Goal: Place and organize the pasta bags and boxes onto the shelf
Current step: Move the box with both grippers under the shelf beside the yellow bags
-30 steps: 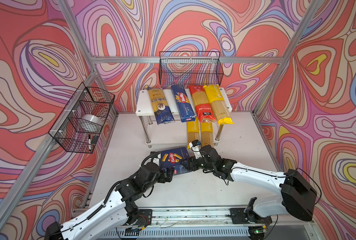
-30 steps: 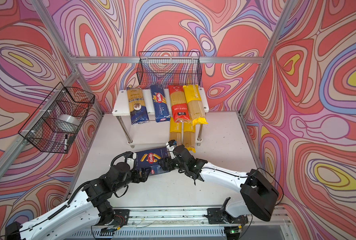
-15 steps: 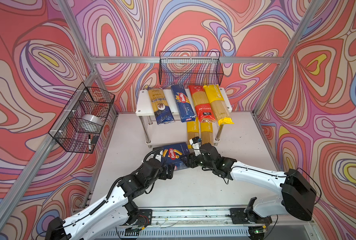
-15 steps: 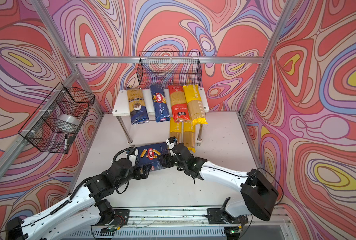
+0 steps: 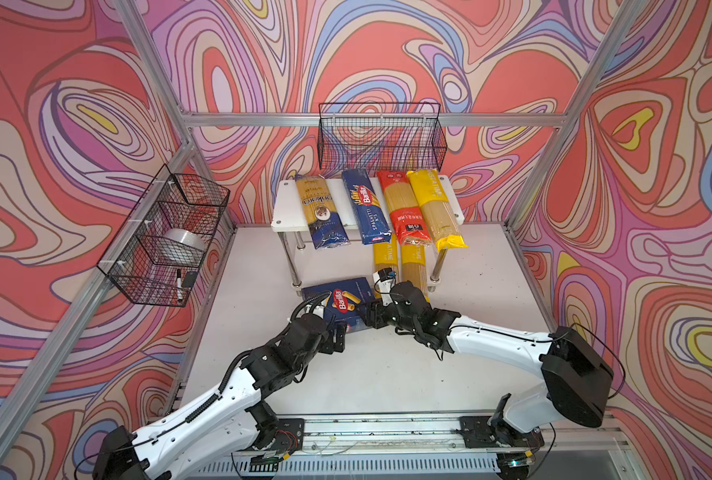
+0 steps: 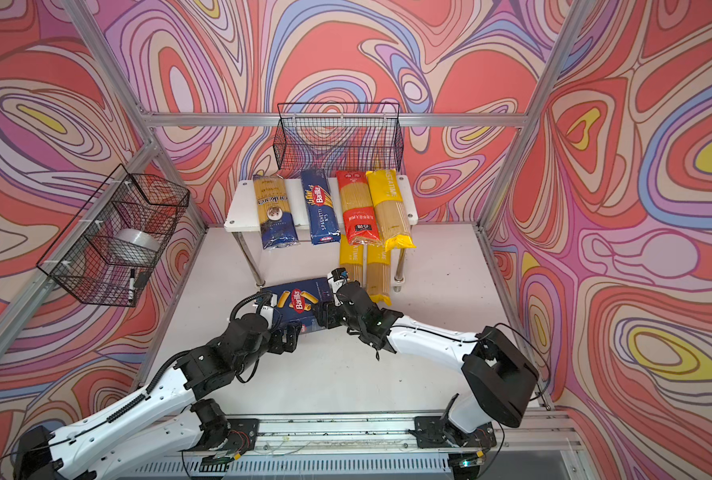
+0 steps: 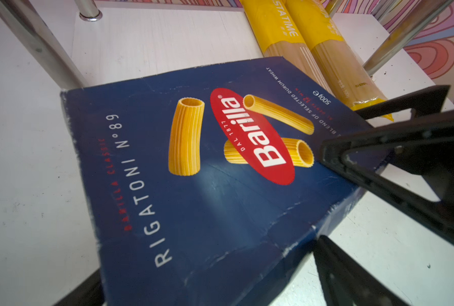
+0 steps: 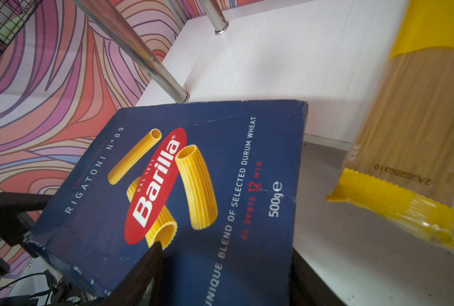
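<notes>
Rigatoni box (image 5: 346, 301) is held tilted before the shelf (image 5: 287, 208), far edge at the lower tier (image 7: 167, 39), beside yellow PASTATIME bags (image 7: 313, 53). Right gripper (image 5: 371, 316) is clamped on its edge; left gripper (image 5: 336, 334) state cannot be told. Next, likely: box slid in, chrome leg (image 7: 43, 53) cleared. Scuffed matte cardboard, slick film.

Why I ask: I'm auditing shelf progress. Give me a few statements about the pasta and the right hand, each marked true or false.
The rigatoni box lies on the top board. False: it is down by the lower board.
The red bag lies on the top board. True.
Two yellow bags lie on the lower board. True.
The right hand is clear of the rigatoni box. False: it grips its edge.
</notes>
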`<control>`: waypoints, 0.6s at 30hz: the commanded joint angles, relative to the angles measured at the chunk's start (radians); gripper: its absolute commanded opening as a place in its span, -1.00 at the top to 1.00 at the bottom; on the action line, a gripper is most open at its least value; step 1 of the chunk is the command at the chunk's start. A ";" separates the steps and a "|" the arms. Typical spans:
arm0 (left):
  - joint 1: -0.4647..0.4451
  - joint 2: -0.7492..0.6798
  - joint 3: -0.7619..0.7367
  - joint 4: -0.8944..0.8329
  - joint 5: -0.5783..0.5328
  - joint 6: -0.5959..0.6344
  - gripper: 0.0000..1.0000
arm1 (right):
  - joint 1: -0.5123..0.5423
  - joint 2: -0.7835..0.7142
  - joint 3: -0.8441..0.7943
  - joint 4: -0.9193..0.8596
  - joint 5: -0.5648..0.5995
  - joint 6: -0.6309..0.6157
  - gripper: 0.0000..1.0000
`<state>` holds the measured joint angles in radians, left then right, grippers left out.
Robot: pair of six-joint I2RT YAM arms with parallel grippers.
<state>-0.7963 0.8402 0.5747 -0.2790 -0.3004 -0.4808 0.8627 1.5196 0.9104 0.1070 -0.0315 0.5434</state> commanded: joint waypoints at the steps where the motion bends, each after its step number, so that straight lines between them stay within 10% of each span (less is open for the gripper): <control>1: -0.029 0.023 0.075 0.355 0.165 0.072 -1.00 | 0.070 0.009 0.109 0.254 -0.235 -0.029 -0.39; 18: 0.078 0.240 0.181 0.397 0.205 0.163 -1.00 | 0.069 0.083 0.199 0.245 -0.173 -0.095 -0.39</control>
<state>-0.7082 1.0443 0.6697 -0.1829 -0.3046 -0.3805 0.8413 1.6089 1.0264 0.1211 0.0925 0.4641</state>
